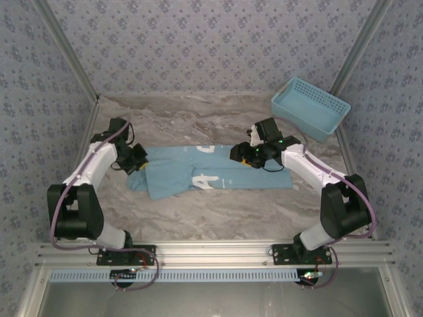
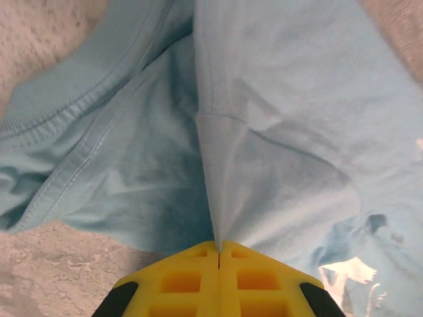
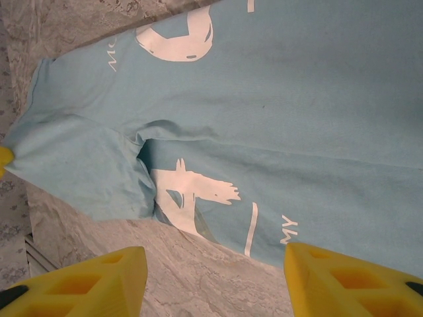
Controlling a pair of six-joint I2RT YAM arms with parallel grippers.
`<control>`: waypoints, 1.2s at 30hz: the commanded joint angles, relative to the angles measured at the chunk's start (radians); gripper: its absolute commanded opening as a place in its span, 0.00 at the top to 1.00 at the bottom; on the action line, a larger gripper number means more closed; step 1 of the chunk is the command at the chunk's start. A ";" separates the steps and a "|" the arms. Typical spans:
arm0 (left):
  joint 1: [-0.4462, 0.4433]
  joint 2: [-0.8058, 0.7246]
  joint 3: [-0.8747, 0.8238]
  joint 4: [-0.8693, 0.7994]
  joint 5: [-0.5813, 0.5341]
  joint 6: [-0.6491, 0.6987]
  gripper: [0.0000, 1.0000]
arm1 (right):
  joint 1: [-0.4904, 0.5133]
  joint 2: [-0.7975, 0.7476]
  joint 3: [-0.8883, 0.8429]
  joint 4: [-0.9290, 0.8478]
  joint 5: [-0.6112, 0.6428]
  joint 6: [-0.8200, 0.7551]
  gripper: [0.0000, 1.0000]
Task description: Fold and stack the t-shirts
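Note:
A light blue t-shirt [image 1: 231, 175] with white lettering lies spread across the middle of the marble table, its left end bunched and folded over. My left gripper [image 1: 137, 158] is at that left end. In the left wrist view its yellow fingers [image 2: 219, 246] are shut on a raised ridge of the t-shirt [image 2: 297, 132], and the cloth rises taut into the jaws. My right gripper [image 1: 240, 154] hovers over the shirt's middle. In the right wrist view it [image 3: 213, 254] stands open above the t-shirt [image 3: 297, 99], with nothing between its fingers.
A light blue plastic lattice basket [image 1: 310, 107] stands at the far right corner. Bare marble table [image 1: 198, 119] stretches behind the shirt and in front of it. Patterned walls and metal frame posts enclose the table on three sides.

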State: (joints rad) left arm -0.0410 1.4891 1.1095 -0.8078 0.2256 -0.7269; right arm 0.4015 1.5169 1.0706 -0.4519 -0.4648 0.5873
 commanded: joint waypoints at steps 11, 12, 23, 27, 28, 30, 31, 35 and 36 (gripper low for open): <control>0.009 0.284 0.364 -0.231 -0.051 0.073 1.00 | -0.010 -0.004 0.006 0.012 -0.024 0.000 0.41; 0.010 0.304 0.385 -0.239 -0.056 0.080 1.00 | -0.009 -0.007 0.003 0.015 -0.025 0.000 0.41; 0.031 0.555 0.525 -0.234 -0.150 0.149 0.97 | -0.017 -0.023 -0.006 0.011 -0.024 0.000 0.41; 0.026 0.577 0.530 -0.206 -0.240 0.175 0.70 | -0.039 -0.035 -0.013 -0.011 0.011 -0.004 0.41; 0.022 0.563 0.528 -0.202 -0.273 0.179 0.65 | -0.051 -0.039 -0.017 -0.025 0.035 -0.007 0.41; 0.007 0.507 0.501 -0.189 -0.343 0.182 0.60 | -0.085 -0.050 -0.024 -0.056 0.083 -0.010 0.42; -0.001 0.462 0.477 -0.181 -0.373 0.179 0.59 | -0.111 -0.055 -0.032 -0.064 0.099 -0.011 0.43; -0.045 0.273 0.321 -0.151 -0.338 0.107 0.62 | -0.205 -0.024 -0.032 -0.098 0.148 -0.046 0.49; -0.056 0.236 0.275 -0.141 -0.297 0.075 0.63 | -0.219 -0.004 -0.017 -0.113 0.164 -0.067 0.51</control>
State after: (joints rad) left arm -0.0635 1.8687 1.4750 -0.9550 -0.0975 -0.5877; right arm 0.2218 1.4883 1.0447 -0.4961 -0.3702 0.5720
